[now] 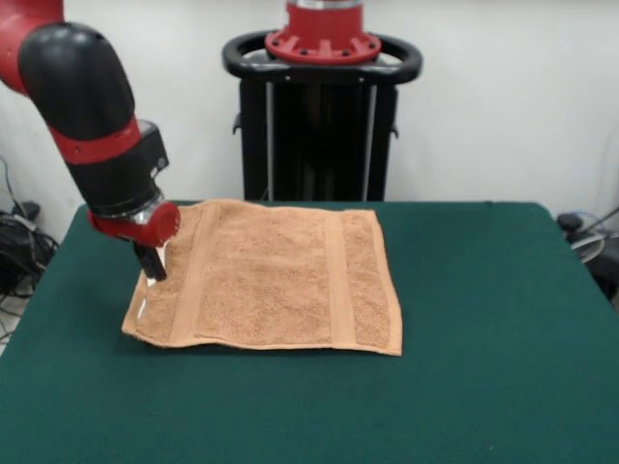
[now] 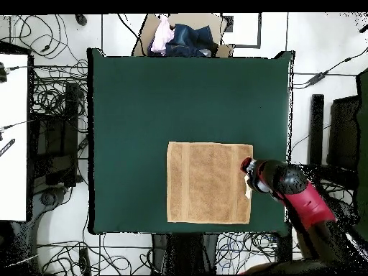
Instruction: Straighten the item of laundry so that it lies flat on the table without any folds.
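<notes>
Green table [image 1: 503, 319] – flat towel [image 1: 276, 275], end effector [image 1: 152, 263] tips hidden

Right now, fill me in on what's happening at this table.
A red and black Sawyer arm has its end effector down at one edge of an orange-tan towel, by the small white label. The towel lies spread out and looks flat on the green table, with no folds visible. Whether the end effector is gripping the edge cannot be told.
</notes>
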Available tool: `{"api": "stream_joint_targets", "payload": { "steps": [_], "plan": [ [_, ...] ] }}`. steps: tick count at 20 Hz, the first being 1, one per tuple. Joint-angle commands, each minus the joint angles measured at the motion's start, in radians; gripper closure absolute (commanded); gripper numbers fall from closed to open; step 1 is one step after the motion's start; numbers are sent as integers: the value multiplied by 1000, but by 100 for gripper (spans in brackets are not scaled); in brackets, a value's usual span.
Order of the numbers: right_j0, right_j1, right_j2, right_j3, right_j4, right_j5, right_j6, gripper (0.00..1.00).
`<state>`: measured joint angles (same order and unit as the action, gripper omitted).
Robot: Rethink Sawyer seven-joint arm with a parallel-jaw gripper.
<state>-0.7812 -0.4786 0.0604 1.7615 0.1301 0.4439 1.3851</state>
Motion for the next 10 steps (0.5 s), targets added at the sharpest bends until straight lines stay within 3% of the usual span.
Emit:
{"api": "stream_joint_targets", "payload": {
  "steps": [1, 4, 10],
  "plan": [
    [95, -174, -66, 25, 54, 215, 274, 100],
    [85, -175, -57, 33, 63, 201, 260, 100],
    [40, 8, -5, -39, 57, -12, 224, 100]
  ]
}}
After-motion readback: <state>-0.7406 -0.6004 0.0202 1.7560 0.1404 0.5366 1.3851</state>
